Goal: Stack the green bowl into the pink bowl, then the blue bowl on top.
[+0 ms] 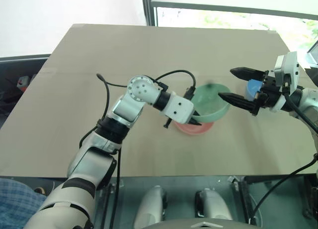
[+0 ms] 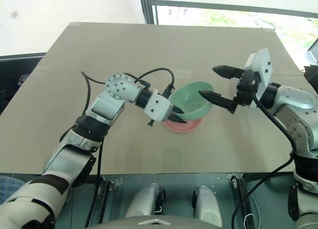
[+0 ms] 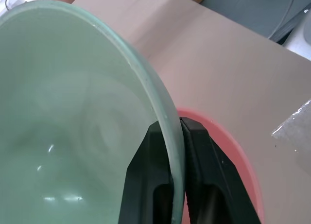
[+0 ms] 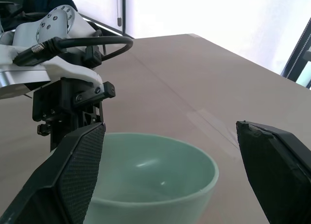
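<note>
Pinching the green bowl rim, left end effector angles down over pink bowl.

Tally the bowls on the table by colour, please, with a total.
green bowl: 1
pink bowl: 1
blue bowl: 1
Total: 3 bowls

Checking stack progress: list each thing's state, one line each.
green bowl: tilted, rim pinched, over the pink bowl
pink bowl: upright on the table, under the green bowl
blue bowl: on the table, unstacked
left gripper: clamped on green bowl's rim
right gripper: open, holding nothing
</note>
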Controlling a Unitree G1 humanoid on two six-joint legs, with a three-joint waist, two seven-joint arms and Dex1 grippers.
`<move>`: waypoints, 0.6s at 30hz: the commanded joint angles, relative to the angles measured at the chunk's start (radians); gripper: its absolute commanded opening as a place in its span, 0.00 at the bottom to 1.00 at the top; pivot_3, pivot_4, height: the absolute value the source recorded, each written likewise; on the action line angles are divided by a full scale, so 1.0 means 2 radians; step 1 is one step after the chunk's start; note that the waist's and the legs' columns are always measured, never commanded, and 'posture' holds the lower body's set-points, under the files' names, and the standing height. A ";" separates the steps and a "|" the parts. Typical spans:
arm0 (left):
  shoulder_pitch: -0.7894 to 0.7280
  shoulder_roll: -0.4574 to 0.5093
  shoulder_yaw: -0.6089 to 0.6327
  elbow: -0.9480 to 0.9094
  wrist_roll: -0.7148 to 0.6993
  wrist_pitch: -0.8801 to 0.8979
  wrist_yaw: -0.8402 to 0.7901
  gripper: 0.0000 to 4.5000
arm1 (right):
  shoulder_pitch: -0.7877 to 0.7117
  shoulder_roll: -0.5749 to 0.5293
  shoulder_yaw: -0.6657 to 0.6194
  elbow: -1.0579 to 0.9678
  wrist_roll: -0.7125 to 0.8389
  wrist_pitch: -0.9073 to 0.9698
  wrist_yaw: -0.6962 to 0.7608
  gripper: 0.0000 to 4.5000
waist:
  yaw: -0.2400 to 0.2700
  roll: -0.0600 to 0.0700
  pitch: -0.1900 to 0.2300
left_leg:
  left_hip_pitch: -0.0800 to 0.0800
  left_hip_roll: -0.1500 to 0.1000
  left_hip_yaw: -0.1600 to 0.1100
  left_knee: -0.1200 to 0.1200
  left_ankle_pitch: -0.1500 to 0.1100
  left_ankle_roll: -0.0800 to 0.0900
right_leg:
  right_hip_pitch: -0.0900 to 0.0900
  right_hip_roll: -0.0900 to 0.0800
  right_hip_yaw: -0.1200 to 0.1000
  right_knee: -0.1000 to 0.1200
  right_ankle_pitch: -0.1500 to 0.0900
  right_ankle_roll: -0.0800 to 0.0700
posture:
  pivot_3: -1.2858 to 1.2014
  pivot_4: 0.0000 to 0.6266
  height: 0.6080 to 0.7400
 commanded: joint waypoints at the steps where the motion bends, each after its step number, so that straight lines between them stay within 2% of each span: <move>1: -0.004 0.001 -0.002 -0.024 -0.008 0.008 -0.005 0.48 | -0.006 -0.002 -0.007 -0.013 0.007 -0.005 -0.004 1.00 | 0.000 0.000 0.000 | 0.000 0.000 0.000 0.000 0.000 0.000 | 0.000 0.000 0.000 0.000 0.000 0.000 | 0.52 0.24 1.00; 2: -0.003 0.002 -0.001 -0.025 -0.008 0.011 -0.003 0.59 | -0.006 -0.003 -0.007 -0.013 0.007 -0.005 -0.005 1.00 | 0.000 0.000 0.000 | 0.000 0.000 0.000 0.000 0.000 0.000 | 0.000 0.000 0.000 0.000 0.000 0.000 | 0.52 0.24 1.00; 3: -0.001 0.003 0.002 -0.023 -0.008 0.011 -0.001 0.67 | -0.005 -0.003 -0.007 -0.013 0.007 -0.006 -0.005 1.00 | 0.000 0.000 0.000 | 0.000 0.000 0.000 0.000 0.000 0.000 | 0.000 0.000 0.000 0.000 0.000 0.000 | 0.52 0.24 1.00; 4: -0.001 0.003 0.004 -0.019 -0.007 0.008 0.002 0.71 | -0.004 -0.003 -0.006 -0.013 0.007 -0.006 -0.005 1.00 | 0.000 0.000 0.000 | 0.000 0.000 0.000 0.001 0.000 0.000 | 0.000 0.000 0.000 0.000 0.000 0.000 | 0.52 0.24 1.00; 5: -0.003 0.000 0.012 -0.005 0.001 -0.004 0.022 0.84 | -0.004 -0.003 -0.006 -0.013 0.007 -0.006 -0.005 1.00 | 0.000 0.000 0.000 | 0.000 0.000 0.000 0.001 0.000 0.000 | 0.000 0.000 0.000 0.000 0.000 0.000 | 0.52 0.24 1.00; 7: -0.008 -0.001 0.024 0.017 0.008 -0.022 0.045 0.98 | -0.002 -0.002 -0.004 -0.014 0.005 -0.006 -0.006 1.00 | 0.000 0.000 0.000 | 0.000 0.000 0.000 0.001 0.000 0.000 | 0.000 0.000 0.000 0.000 0.000 0.000 | 0.52 0.24 1.00; 11: -0.010 -0.004 0.055 0.027 -0.015 0.008 0.079 0.98 | 0.000 -0.005 0.000 -0.006 -0.005 -0.010 -0.008 1.00 | 0.000 0.000 0.000 | 0.000 0.000 0.000 0.001 0.000 0.001 | 0.000 0.000 0.000 0.000 0.000 0.000 | 0.52 0.24 1.00; 15: -0.002 -0.014 0.126 -0.010 -0.108 0.174 0.130 0.98 | 0.002 -0.028 0.020 0.029 -0.074 -0.031 -0.027 1.00 | 0.000 0.000 0.000 | 0.000 0.000 0.000 0.001 0.000 0.001 | 0.000 0.000 0.000 0.000 0.000 0.000 | 0.52 0.24 1.00; 18: 0.015 0.005 0.158 -0.038 -0.143 0.233 0.139 0.98 | 0.006 -0.043 0.032 0.062 -0.115 -0.038 -0.040 1.00 | -0.001 0.000 0.000 | 0.000 0.000 0.000 0.002 -0.001 0.001 | 0.000 0.000 0.000 0.000 0.000 0.000 | 0.52 0.24 1.00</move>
